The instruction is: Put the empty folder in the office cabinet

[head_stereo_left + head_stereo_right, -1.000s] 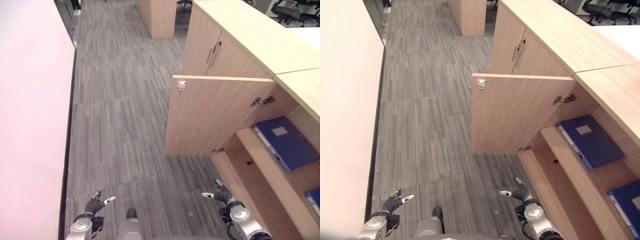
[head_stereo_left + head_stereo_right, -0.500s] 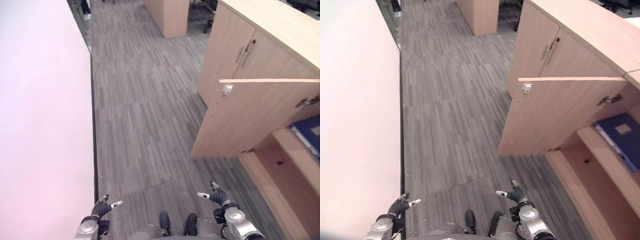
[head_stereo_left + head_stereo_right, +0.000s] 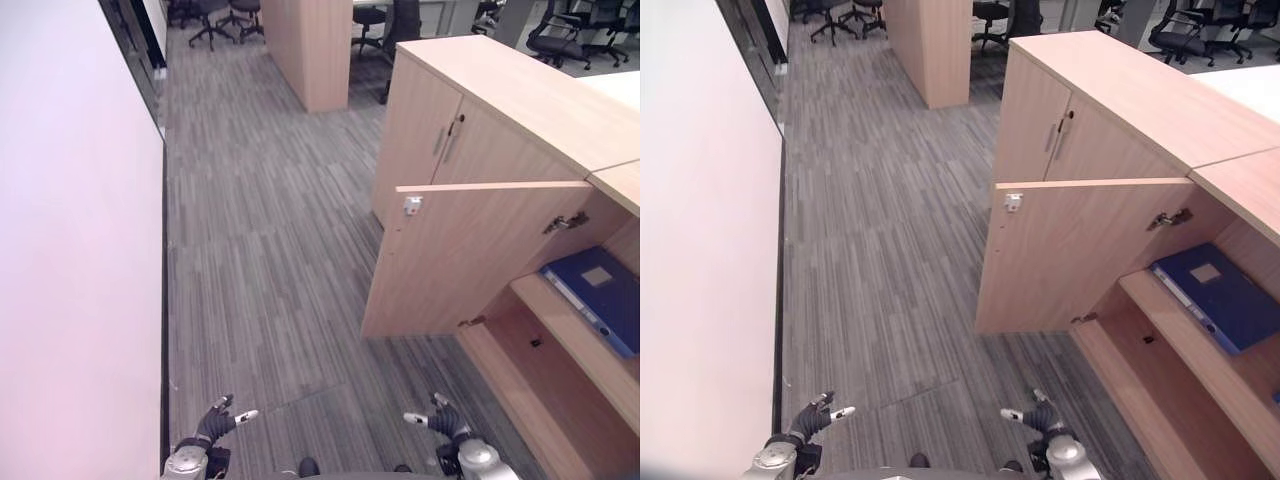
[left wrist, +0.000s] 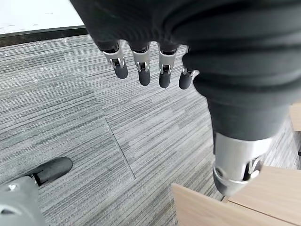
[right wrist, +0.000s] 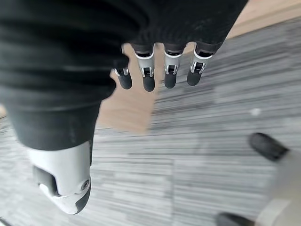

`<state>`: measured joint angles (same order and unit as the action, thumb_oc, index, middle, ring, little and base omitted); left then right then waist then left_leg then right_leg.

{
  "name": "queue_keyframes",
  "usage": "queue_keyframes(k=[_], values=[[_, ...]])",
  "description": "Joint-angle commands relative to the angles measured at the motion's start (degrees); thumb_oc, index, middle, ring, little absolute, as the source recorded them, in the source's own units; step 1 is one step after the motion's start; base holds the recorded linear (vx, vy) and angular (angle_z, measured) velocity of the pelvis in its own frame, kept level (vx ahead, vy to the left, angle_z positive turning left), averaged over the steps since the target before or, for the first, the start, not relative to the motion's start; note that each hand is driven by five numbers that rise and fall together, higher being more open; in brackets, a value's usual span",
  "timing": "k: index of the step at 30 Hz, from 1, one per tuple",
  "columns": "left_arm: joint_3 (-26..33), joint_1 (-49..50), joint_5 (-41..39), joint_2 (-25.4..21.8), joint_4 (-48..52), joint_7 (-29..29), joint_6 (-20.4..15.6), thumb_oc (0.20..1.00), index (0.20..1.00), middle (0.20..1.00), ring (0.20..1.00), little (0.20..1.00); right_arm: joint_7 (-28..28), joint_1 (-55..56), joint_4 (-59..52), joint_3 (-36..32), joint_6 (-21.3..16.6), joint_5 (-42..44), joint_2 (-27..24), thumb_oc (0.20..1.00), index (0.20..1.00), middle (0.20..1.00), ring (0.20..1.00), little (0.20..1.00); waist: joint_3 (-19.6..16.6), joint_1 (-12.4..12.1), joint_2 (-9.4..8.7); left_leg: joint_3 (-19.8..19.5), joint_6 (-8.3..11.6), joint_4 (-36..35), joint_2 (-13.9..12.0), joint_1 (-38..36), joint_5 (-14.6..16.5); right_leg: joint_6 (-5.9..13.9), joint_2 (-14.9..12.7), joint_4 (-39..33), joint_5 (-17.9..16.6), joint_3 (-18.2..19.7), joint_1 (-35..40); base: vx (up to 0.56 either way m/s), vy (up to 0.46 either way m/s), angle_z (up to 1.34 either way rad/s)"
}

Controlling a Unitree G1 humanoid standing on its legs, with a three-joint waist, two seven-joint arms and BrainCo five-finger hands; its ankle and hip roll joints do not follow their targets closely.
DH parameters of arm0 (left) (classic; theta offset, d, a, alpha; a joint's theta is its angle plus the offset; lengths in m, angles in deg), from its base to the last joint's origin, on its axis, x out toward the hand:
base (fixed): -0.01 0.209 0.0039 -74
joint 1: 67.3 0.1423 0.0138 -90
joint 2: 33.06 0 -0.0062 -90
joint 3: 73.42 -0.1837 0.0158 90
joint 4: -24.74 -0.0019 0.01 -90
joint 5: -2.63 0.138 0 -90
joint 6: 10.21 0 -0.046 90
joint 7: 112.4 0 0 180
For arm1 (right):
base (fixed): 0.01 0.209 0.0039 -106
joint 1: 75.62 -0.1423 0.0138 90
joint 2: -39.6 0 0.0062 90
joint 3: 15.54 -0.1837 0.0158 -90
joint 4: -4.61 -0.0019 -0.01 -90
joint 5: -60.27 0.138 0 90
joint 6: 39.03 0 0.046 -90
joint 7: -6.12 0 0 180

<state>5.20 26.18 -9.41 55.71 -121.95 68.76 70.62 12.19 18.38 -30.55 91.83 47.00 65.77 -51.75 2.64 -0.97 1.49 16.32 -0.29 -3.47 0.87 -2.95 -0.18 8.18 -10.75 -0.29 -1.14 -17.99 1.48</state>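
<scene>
Both hands hang low at the near edge of the head views, over the grey carpet, and neither carries anything. The left hand has its fingers straight and slightly apart, nothing between them and the thumb. The right hand reads the same in its own wrist view: fingers extended, thumb apart, bare floor beyond.

The cabinet stands ahead and to the robot's right. Its door is swung open toward the aisle, broadly face-on to the robot and left of the open interior. A blue folder lies flat on the upper shelf inside, just to the right of the open door and under the hinge. Its long axis runs along the shelf, spine side toward the open front.

Relation governing the next move: the folder lies forward and right of both hands, well apart from each, with the right hand the nearer.

Judgement: the folder appears already placed, the door not yet closed. The door's free edge sits forward of the right hand.
</scene>
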Motion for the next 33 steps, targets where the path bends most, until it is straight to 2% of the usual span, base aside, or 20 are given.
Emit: queue_keyframes(k=[1, 3, 5, 6, 8, 10, 11, 12, 13, 15, 17, 18, 19, 21, 28, 30, 31, 33], values=[[1.69, -4.0, 0.02, 0.54, -1.17, -0.11, -1.22, 1.0, 1.0, 1.0, 1.0, 1.0, -0.7, -2.67, -1.48, -0.33, -0.71, -1.38, -2.32, 1.0, 1.0, 1.0, 1.0, 1.0, 3.78, 0.85, -0.01, -5.31, 6.42, 3.88, -8.17, -1.3, 1.5, -0.15, 0.36, 2.28, 3.87, 1.96, 3.04, -0.01, -0.122, -0.1], [1.27, -3.88, -0.26, 0.99, -0.83, -0.07, -1.23, 1.0, 1.0, 1.0, 1.0, 1.0, -0.72, -2.56, -1.47, -0.09, -0.79, -1.92, -2.83, 1.0, 1.0, 1.0, 1.0, 1.0, 4.22, 1.46, 0.27, -5.24, 7.46, 6.68, -9.78, -0.64, 1.38, -0.91, 1.17, 2.19, 4.7, 2.4, 3.29, -0.04, -0.158, -0.13], [0.74, -4.08, -0.55, 1.08, -0.27, 0.11, -1.14, 1.0, 1.0, 1.0, 1.0, 1.0, -0.73, -2.45, -1.92, 0.24, -0.85, -2.3, -3.1, 1.0, 1.0, 1.0, 1.0, 1.0, 5.05, 1.73, 0.38, -5.05, 8.58, 9.71, -11.5, 1.16, -0.12, -1.66, 1.84, 1.92, 5.65, 2.38, 3.91, -0.05, -0.119, -0.1], [0.74, -4.1, -0.55, 1.08, -0.26, 0.11, -1.13, 1.0, 1.0, 1.0, 1.0, 1.0, -0.73, -2.46, -1.92, 0.23, -0.85, -2.3, -3.1, 1.0, 1.0, 1.0, 1.0, 1.0, 5.05, 1.78, 0.41, -5.14, 8.63, 9.9, -11.58, 1.3, -0.07, -1.72, 1.91, 1.92, 5.65, 2.32, 3.9, -0.06, -0.084, -0.09], [0.35, -4.5, -0.85, 1.0, 0.26, 0.19, -1.0, 1.0, 1.0, 1.0, 1.0, 1.0, -0.67, -2.65, -2.53, 0.84, -0.84, -3.37, -3.78, 1.0, 1.0, 1.0, 1.0, 1.0, 6.33, 1.94, 0.35, -6.37, 10.16, 16.29, -13.41, 4.57, -3.69, -2.98, 2.49, 2.13, 6.07, 2.61, 4.3, -0.05, -0.086, -0.14], [0.11, -4.74, -1.15, 1.46, -0.01, -0.2, -1.1, 1.0, 1.0, 1.0, 1.0, 1.0, -0.5, -3.07, -2.35, 1.38, -0.84, -3.55, -4.13, 1.0, 1.0, 1.0, 1.0, 1.0, 7.04, 1.9, 0.21, -8.38, 10.51, 19.71, -13.58, 6.0, -5.72, -3.48, 2.76, 2.1, 6.48, 3.4, 4.76, 0.0, -0.049, -0.06], [-0.08, -4.86, -1.38, 1.77, -0.08, -0.31, -1.1, 1.0, 1.0, 1.0, 1.0, 1.0, -0.5, -3.37, -2.17, 1.72, -0.73, -3.53, -4.37, 1.0, 1.0, 1.0, 1.0, 1.0, 7.31, 1.67, 0.29, -9.88, 10.22, 19.62, -13.08, 6.54, -5.76, -3.56, 2.79, 2.08, 6.66, 4.02, 4.77, 0.05, -0.016, -0.29], [-0.57, -5.06, -1.69, 2.13, -0.21, -0.56, -1.24, 1.0, 1.0, 1.0, 1.0, 1.0, -0.53, -4.15, -2.02, 2.47, -0.72, -3.59, -4.78, 1.0, 1.0, 1.0, 1.0, 1.0, 7.47, 0.64, 0.11, -13.84, 9.49, 17.09, -10.66, 7.58, -3.77, -3.29, 2.71, 1.91, 6.76, 5.49, 4.9, 0.05, 0.0, -0.41], [-0.57, -5.06, -1.69, 2.13, -0.22, -0.56, -1.25, 1.0, 1.0, 1.0, 1.0, 1.0, -0.54, -4.15, -2.02, 2.47, -0.73, -3.59, -4.77, 1.0, 1.0, 1.0, 1.0, 1.0, 7.51, 0.67, 0.06, -13.84, 9.45, 17.07, -10.58, 7.49, -3.72, -3.24, 2.62, 1.93, 6.83, 5.46, 4.98, 0.09, -0.006, -0.48], [-1.43, -5.23, -1.62, 2.3, -0.72, -0.74, -1.46, 1.0, 1.0, 1.0, 1.0, 1.0, -0.55, -4.88, -1.31, 3.31, -0.75, -3.97, -4.88, 1.0, 1.0, 1.0, 1.0, 1.0, 7.53, -0.98, -0.16, -20.35, 8.49, 12.39, -6.3, 8.29, -0.95, -2.83, 2.89, 1.73, 6.95, 7.4, 5.12, 0.1, -0.008, -0.25], [-1.71, -5.24, -1.93, 2.44, -1.11, -0.96, -1.79, 1.0, 1.0, 1.0, 1.0, 1.0, -0.47, -5.79, -0.79, 3.84, -0.92, -3.99, -5.01, 1.0, 1.0, 1.0, 1.0, 1.0, 7.6, -2.34, 0.14, -27.31, 8.09, 9.28, -3.0, 10.14, -1.43, -2.57, 3.95, 1.6, 6.92, 9.91, 4.66, 0.07, -0.006, -0.19], [-1.71, -5.41, -2.27, 2.41, -1.23, -1.07, -1.99, 1.0, 1.0, 1.0, 1.0, 1.0, -0.33, -6.45, -0.33, 3.96, -1.12, -3.95, -5.01, 1.0, 1.0, 1.0, 1.0, 1.0, 7.79, -2.78, 0.2, -29.48, 8.14, 8.28, -1.92, 11.02, -2.05, -2.32, 4.36, 1.7, 7.12, 11.03, 4.54, 0.04, 0.019, -0.4], [-1.55, -5.74, -2.6, 2.36, -1.8, -1.17, -2.08, 1.0, 1.0, 1.0, 1.0, 1.0, -0.29, -7.13, -0.37, 4.14, -1.13, -3.86, -5.06, 1.0, 1.0, 1.0, 1.0, 1.0, 8.05, -2.91, 0.38, -29.86, 8.44, 8.14, -1.61, 11.93, -2.82, -2.0, 4.62, 1.66, 7.05, 11.84, 4.53, 0.02, 0.036, -0.59], [-0.68, -5.82, -2.73, 2.16, -2.74, -1.24, -2.13, 1.0, 1.0, 1.0, 1.0, 1.0, -0.67, -7.25, 0.18, 4.46, -1.1, -4.45, -4.29, 1.0, 1.0, 1.0, 1.0, 1.0, 7.29, -3.0, 0.84, -28.66, 7.92, 5.2, -2.91, 9.38, -2.72, -1.66, 5.15, 1.24, 7.01, 12.7, 4.31, 0.05, 0.101, -1.25], [0.44, -5.87, -2.57, 0.73, -0.94, -1.42, -2.54, 1.0, 1.0, 1.0, 1.0, 1.0, -1.36, -5.42, -0.42, 3.74, -0.78, -4.55, -2.62, 1.0, 1.0, 1.0, 1.0, 1.0, 5.24, -2.23, -1.13, -24.73, 5.88, 1.94, -3.03, 4.77, -1.58, 0.36, 3.04, 1.26, 5.7, 14.35, 4.01, 0.1, 0.121, -0.38], [0.84, -6.25, -2.6, 0.09, -0.28, -1.24, -2.44, 1.0, 1.0, 1.0, 1.0, 1.0, -1.57, -5.14, 0.51, 3.33, -0.26, -4.91, -1.93, 1.0, 1.0, 1.0, 1.0, 1.0, 5.21, -2.43, -2.05, -23.29, 4.39, 2.21, -2.43, 4.32, -0.54, 1.48, 1.91, 3.78, 5.82, 14.92, 2.93, 0.07, 0.172, -0.27], [0.84, -6.25, -2.6, 0.08, -0.28, -1.23, -2.44, 1.0, 1.0, 1.0, 1.0, 1.0, -1.57, -5.14, 0.51, 3.32, -0.26, -4.92, -1.91, 1.0, 1.0, 1.0, 1.0, 1.0, 5.2, -2.47, -2.08, -23.24, 4.38, 2.24, -2.41, 4.35, -0.52, 1.49, 1.88, 3.88, 5.88, 14.97, 2.85, 0.02, 0.109, -0.18], [0.8, -6.48, -2.51, -0.63, 0.24, -0.91, -2.22, 1.0, 1.0, 1.0, 1.0, 1.0, -1.7, -5.21, 1.59, 3.12, -0.03, -5.17, -1.1, 1.0, 1.0, 1.0, 1.0, 1.0, 5.74, -2.65, -2.31, -22.36, 3.1, 2.56, -1.97, 4.11, 0.08, 2.6, 1.63, 9.92, 6.09, 15.12, 0.27, 0.01, 0.136, -0.11]])
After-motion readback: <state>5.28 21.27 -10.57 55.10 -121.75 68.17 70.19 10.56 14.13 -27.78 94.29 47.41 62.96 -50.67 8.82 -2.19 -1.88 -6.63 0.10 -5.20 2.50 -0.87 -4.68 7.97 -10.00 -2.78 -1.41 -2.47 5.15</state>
